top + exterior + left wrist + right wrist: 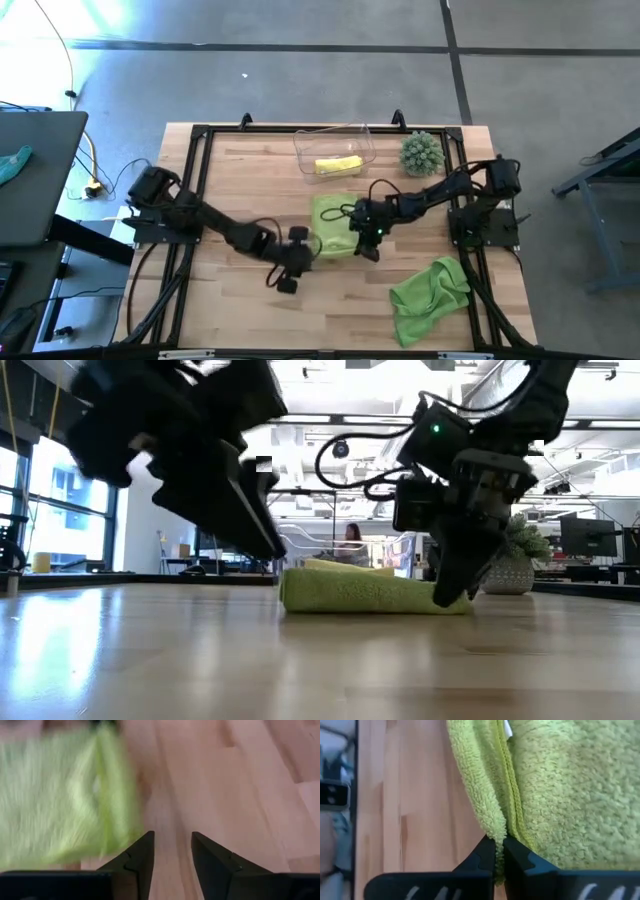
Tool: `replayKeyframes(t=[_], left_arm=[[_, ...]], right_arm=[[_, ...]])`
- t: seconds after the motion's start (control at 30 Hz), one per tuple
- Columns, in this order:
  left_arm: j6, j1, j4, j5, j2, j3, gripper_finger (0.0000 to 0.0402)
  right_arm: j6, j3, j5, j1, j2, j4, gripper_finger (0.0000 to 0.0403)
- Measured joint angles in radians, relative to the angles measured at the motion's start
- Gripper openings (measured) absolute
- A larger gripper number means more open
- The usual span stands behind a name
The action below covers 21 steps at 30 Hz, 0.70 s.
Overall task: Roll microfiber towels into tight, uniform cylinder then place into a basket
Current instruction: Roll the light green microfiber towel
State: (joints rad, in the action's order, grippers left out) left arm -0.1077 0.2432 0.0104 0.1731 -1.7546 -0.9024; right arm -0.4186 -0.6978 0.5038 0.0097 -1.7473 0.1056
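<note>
A lime green towel (333,222) lies partly folded in the middle of the table; in the low view (360,592) it is a low, thick bundle. My right gripper (366,243) is shut on its near right edge. My left gripper (299,258) is open just left of the towel, above bare wood, and touches nothing; its wrist view (172,842) shows the towel (60,800) beside it. A second lime green towel (430,293) lies crumpled at the near right. A rolled yellow towel (338,165) lies in the clear basket (300,148) at the far edge. My right gripper (499,845) pinches a folded edge of the towel (492,822) between its two fingertips, beside a stitched hem. It comes slanting down from the table's right. The towel lies on the table, slack.
A spiky green plant (421,153) stands at the far right next to the basket. Black frame rails (200,160) run along the table's edges. Bare wood lies at the near left (240,310).
</note>
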Motion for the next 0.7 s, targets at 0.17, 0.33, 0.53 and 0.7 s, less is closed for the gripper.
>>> replayKeyframes(t=[0.17,0.33,0.53,0.7], left_arm=[[0.166,0.047,-0.123,0.184,-0.055,-0.001,0.0129],[0.187,0.024,-0.211,0.211,-0.113,-0.001,0.0153],[0.190,-0.026,-0.213,0.262,-0.134,-0.001,0.0185],[0.177,-0.044,-0.218,0.212,-0.134,-0.001,0.0190]], right_arm=[[-0.071,0.059,0.021,-0.037,0.007,0.112,0.0000],[-0.089,0.083,0.016,-0.039,0.007,0.143,0.0000],[-0.096,0.085,0.017,-0.038,0.006,0.148,0.0000],[-0.097,0.085,0.013,-0.039,0.005,0.149,0.0000]])
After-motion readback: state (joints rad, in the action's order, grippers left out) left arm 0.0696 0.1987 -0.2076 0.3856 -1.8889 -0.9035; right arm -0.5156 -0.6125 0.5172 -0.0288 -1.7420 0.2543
